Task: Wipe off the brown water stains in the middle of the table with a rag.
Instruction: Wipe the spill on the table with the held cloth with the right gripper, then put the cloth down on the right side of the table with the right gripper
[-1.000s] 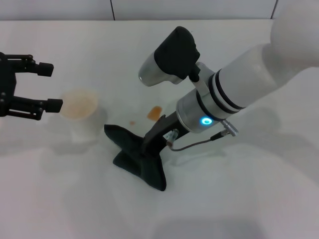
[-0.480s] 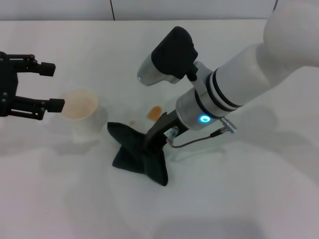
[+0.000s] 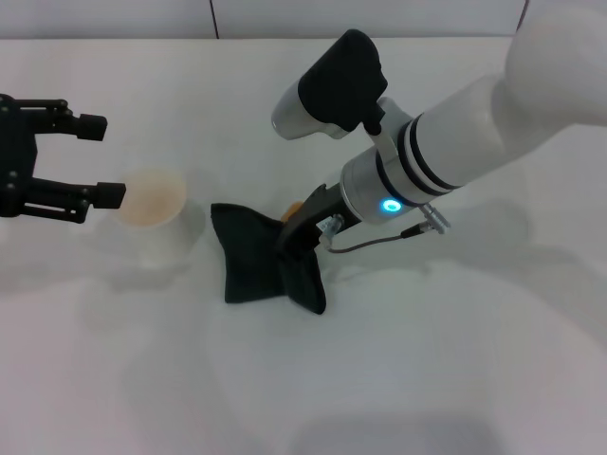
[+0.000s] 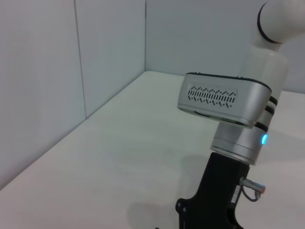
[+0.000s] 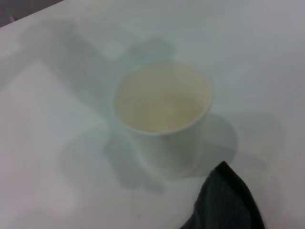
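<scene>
The dark green-black rag lies on the white table in the middle. My right gripper is shut on the rag's right part and presses it down onto the table. The brown water stain shows only as a small orange sliver at the rag's far edge, beside the gripper; the rest is hidden. A corner of the rag shows in the right wrist view. My left gripper is open and empty, held above the table at the far left by the cup.
A pale cream cup stands upright left of the rag, close to it; it also shows in the right wrist view. The left wrist view shows the right arm's wrist over the table.
My right gripper has dragged the rag away from me, over the small brown spot and most of the stain. The left gripper has stayed in place.
</scene>
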